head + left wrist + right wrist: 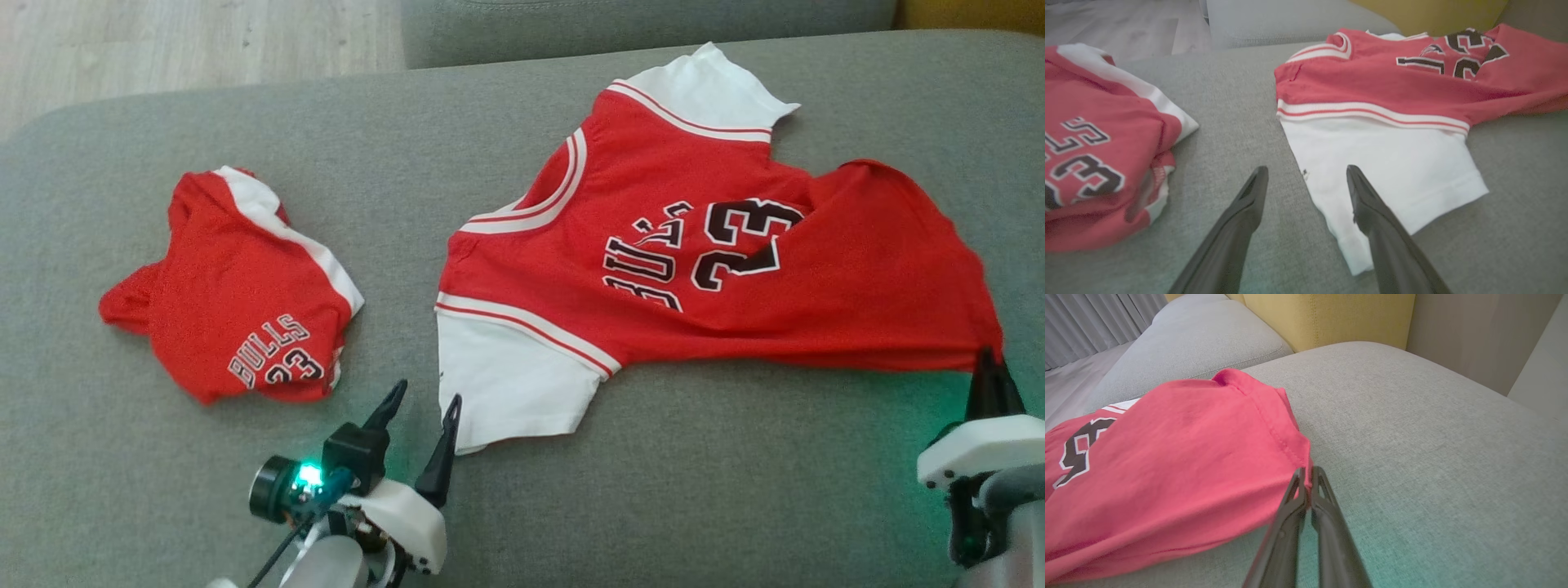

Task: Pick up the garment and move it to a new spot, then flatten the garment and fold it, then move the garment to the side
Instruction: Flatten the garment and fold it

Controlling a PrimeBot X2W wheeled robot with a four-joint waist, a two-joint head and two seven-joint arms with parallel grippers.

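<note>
Across sofa (735,490), jersey (694,269) lengthwise, hem (951,245) rightward

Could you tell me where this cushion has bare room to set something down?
Free: the gap between the small folded jersey and the spread jersey, the cushion behind the folded one, and the near strip between the left claw and right claw. Crowded: the right side, where the spread jersey lies, its hem pinched by the right claw.

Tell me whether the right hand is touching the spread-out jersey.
Touching. The right wrist view shows the right hand shut on the red hem corner of the spread-out jersey.
</note>
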